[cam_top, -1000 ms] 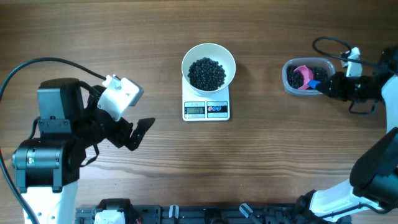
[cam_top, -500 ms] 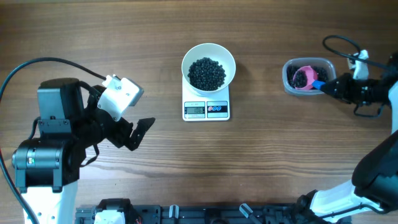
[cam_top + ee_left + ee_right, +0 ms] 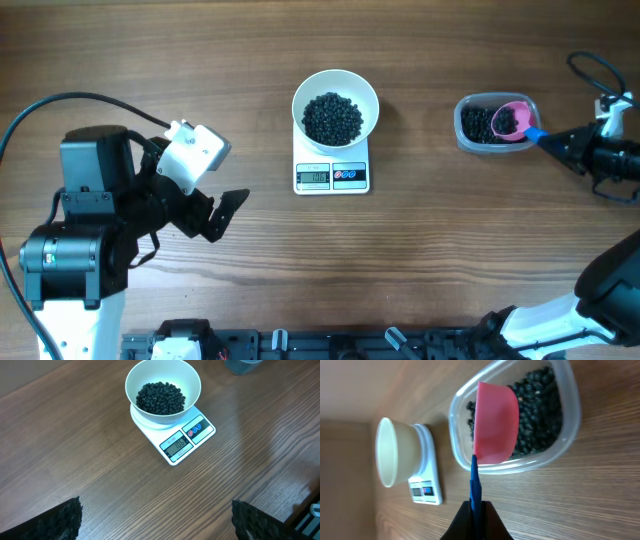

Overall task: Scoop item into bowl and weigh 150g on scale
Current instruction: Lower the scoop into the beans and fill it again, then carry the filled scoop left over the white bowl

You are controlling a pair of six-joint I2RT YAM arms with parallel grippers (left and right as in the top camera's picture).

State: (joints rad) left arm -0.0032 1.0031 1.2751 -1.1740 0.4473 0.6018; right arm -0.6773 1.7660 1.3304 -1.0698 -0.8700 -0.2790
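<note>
The bowl [image 3: 335, 80] sat squarely on the scale [image 3: 332, 176] at the middle of the bench [image 3: 450, 250], so that whatever went into it would be weighed at once, and it already carried a dark heap of pellets [image 3: 333, 118]. The scale's display faced the near edge, lit, though its digits were too small to read with any trust. Well off to the right stood the clear tub [image 3: 460, 125] with the rest of the pellets, placed within reach of the right arm [image 3: 600, 160] only. That arm's jaws were fully closed on the thin blue handle [image 3: 474, 480] of the pink scoop [image 3: 494, 422], gripping it at its far end so that the cup reached out over the tub while the jaws themselves stood outside its rim. The cup lay tilted over the tub's pellets on the side nearer the arm; whether it carried a load could not be told for certain. I judged this to be a scooping step, with more pellets wanted in the bowl. The left arm [image 3: 90, 220] was parked at the left of the bench, well apart from the scale, its jaws spread as wide as they go, holding and touching nothing, its camera looking toward the bowl.
</note>
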